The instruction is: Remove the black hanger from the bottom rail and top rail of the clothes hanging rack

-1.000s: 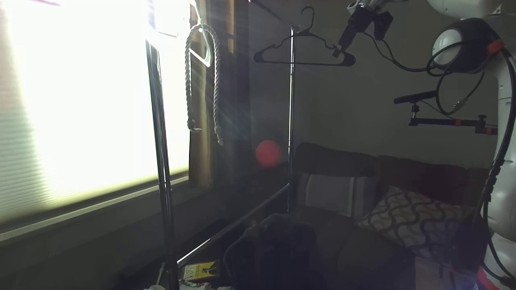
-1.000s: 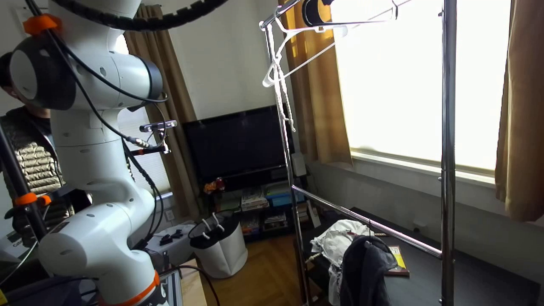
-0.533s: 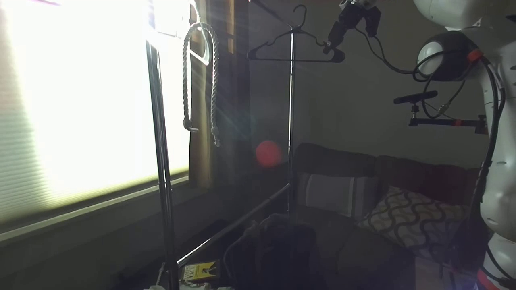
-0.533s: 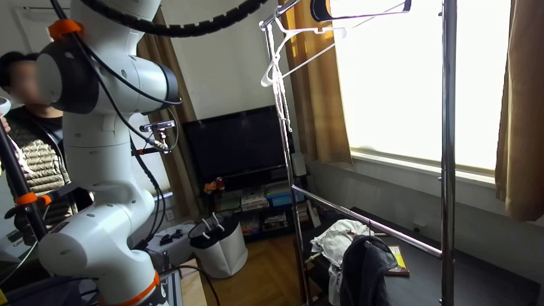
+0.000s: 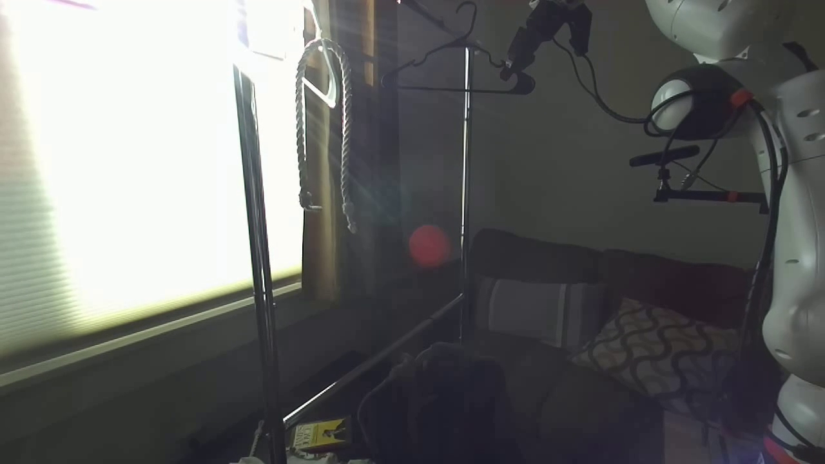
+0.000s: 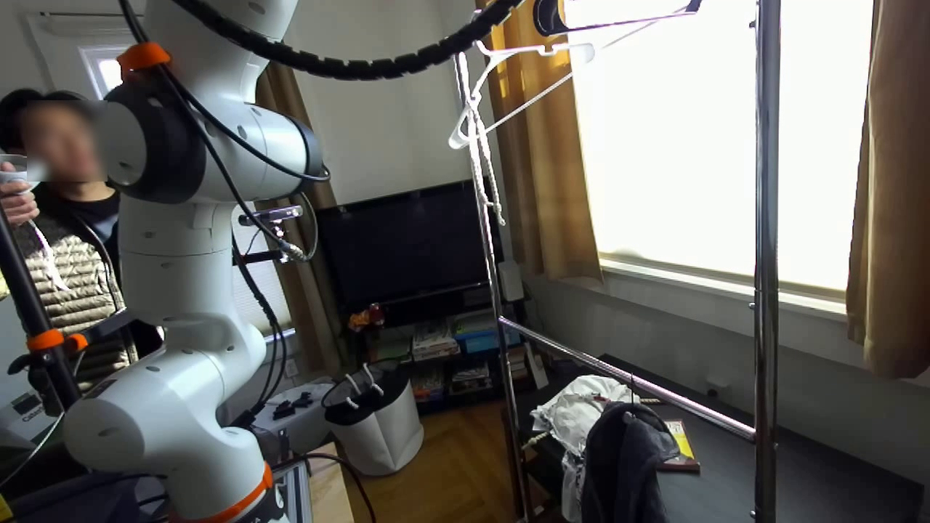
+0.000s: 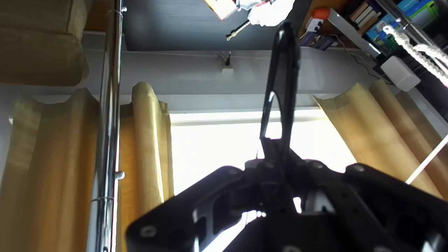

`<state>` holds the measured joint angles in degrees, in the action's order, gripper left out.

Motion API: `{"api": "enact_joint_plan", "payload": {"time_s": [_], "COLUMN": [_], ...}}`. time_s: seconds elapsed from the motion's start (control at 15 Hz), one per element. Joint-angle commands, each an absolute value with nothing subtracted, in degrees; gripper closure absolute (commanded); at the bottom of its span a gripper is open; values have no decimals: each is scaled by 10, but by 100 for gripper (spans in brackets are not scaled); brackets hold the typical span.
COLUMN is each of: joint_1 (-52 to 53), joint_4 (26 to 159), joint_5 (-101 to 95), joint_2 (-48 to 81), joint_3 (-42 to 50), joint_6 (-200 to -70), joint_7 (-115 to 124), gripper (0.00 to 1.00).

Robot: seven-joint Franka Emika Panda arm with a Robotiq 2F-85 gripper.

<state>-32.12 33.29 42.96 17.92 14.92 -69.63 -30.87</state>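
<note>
Starting on the left, in an exterior view, the window [image 5: 142, 167] is blazing with light, and the near post [image 5: 252, 167] of the clothes rack [image 5: 265, 303] runs up in front of it. Next along, a twisted rope [image 5: 300, 135] loops down just beside a white hanger [image 5: 319, 91]. Drop down low and there's a yellow-covered book [image 5: 320, 434] on the dark counter [image 6: 770, 468], and the bottom rail [image 5: 380, 354] slanting from near left to far right, a dark garment [image 5: 445, 406] hanging by it. Now look up top, there it is: the black hanger [image 5: 460, 43], up in the air, crossing the far post [image 5: 466, 193] in this view, its hook above the line of the top rail [image 5: 428, 16]. Touching the rail? Can't tell from here. And the hand [image 5: 507, 71] has it, clamped on the hanger's right shoulder; the wrist view shows a slim black end rising out of the grip. Over to the right, a pale-banded pillow [image 5: 525, 309] leans on the couch [image 5: 535, 251], a patterned pillow [image 5: 657, 354] lies just right of it, and at the right edge stands the white robot arm [image 5: 796, 296].
</note>
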Motion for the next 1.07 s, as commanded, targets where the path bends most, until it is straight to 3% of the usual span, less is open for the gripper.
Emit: {"api": "enact_joint_plan", "payload": {"time_s": [0.0,0.4,0.47,0.53,0.67,1.0], "joint_1": [-342,-343,-342,-335,-357,-497], "joint_4": [271,221,219,271,268,263], "joint_5": [411,364,351,335,339,408], "joint_2": [210,244,246,216,210,182], "joint_3": [108,60,53,47,32,17], "joint_6": [-680,-672,-669,-688,-687,-677], "joint_7": [-274,-251,-251,-265,-271,-309], "gripper": [99,99,92,68,64,27]}}
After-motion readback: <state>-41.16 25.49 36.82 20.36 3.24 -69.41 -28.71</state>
